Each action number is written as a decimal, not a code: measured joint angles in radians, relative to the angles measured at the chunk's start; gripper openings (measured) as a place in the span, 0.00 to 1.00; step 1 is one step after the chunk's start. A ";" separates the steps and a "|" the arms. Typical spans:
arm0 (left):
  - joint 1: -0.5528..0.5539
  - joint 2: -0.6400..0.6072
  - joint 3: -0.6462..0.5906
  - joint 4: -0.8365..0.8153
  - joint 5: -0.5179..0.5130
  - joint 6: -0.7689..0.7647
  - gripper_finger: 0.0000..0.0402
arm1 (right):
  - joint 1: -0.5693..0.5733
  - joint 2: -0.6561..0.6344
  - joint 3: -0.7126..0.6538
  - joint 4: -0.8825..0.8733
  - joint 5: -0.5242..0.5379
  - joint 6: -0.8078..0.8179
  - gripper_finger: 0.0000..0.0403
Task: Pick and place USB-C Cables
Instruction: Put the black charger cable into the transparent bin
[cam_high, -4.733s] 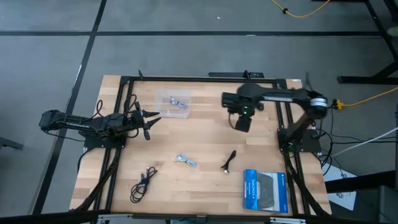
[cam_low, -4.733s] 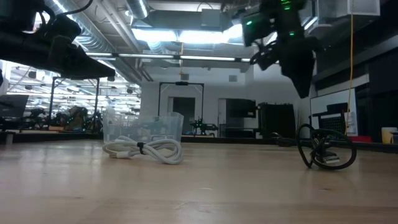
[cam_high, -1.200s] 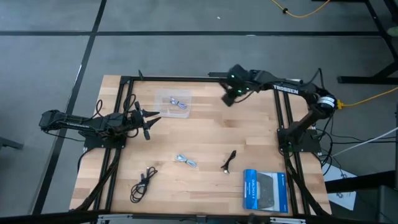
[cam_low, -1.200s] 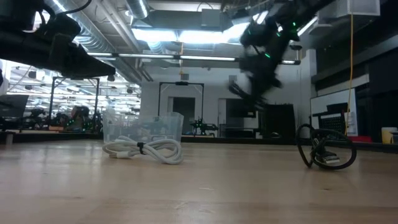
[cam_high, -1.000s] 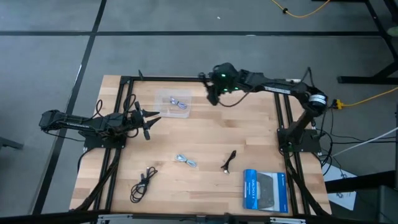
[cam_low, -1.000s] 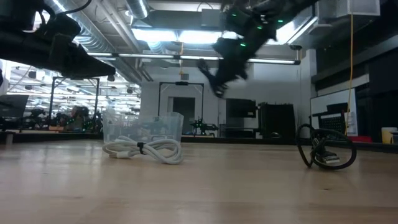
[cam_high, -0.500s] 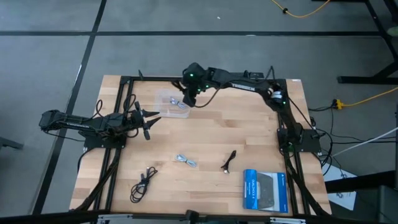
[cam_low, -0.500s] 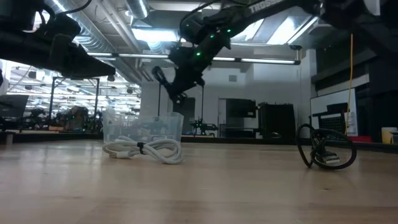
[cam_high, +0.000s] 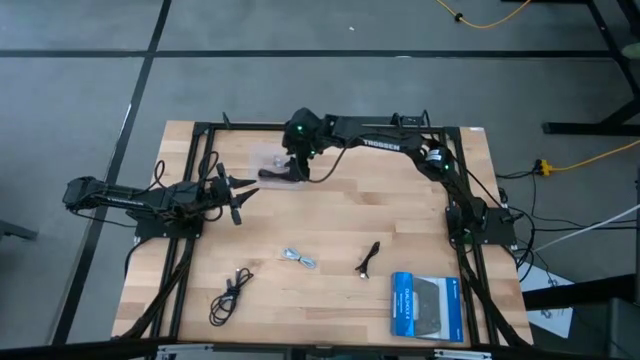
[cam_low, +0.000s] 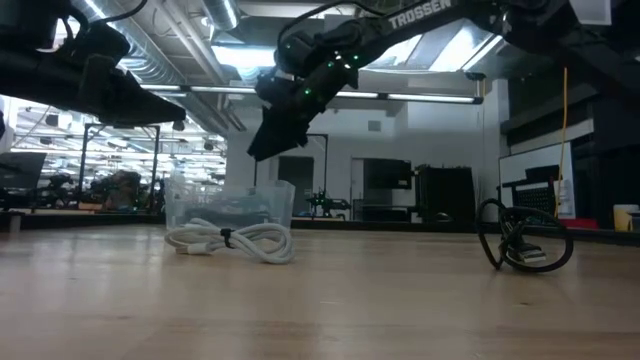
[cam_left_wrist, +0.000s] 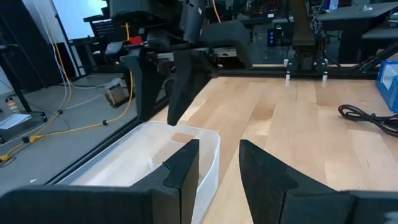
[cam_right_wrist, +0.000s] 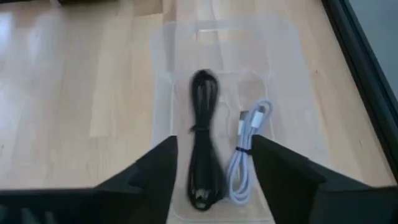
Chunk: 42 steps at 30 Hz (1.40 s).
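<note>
My right gripper hovers open over the clear plastic bin at the table's far side, fingers pointing down into it. Inside the bin a black cable bundle shows between the spread fingers, apart from both, with a silver-white cable beside it. On the table lie another silver-white cable, a small black cable and a black coil. My left gripper waits open at the table's left, just left of the bin.
A blue box lies at the near right corner. Black frame rails run along the table's left, right and far sides. In the low view the silver-white cable lies in front of the bin, the black coil to the right.
My right arm has swung along the far edge toward the table's left, from the far middle to over the clear bin, and its gripper has tipped up from nearly straight down to a slant toward the left. The cables on the table have not moved.
</note>
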 joint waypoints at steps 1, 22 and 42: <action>0.000 0.000 0.000 0.000 0.000 0.000 0.27 | -0.001 -0.001 0.000 -0.007 0.000 0.010 0.54; 0.000 0.000 0.000 0.000 0.000 0.000 0.27 | 0.055 -0.243 0.000 -0.538 0.124 0.179 0.54; 0.000 0.000 0.000 -0.007 0.000 -0.001 0.27 | 0.109 -0.244 -0.005 -0.621 0.127 0.127 0.54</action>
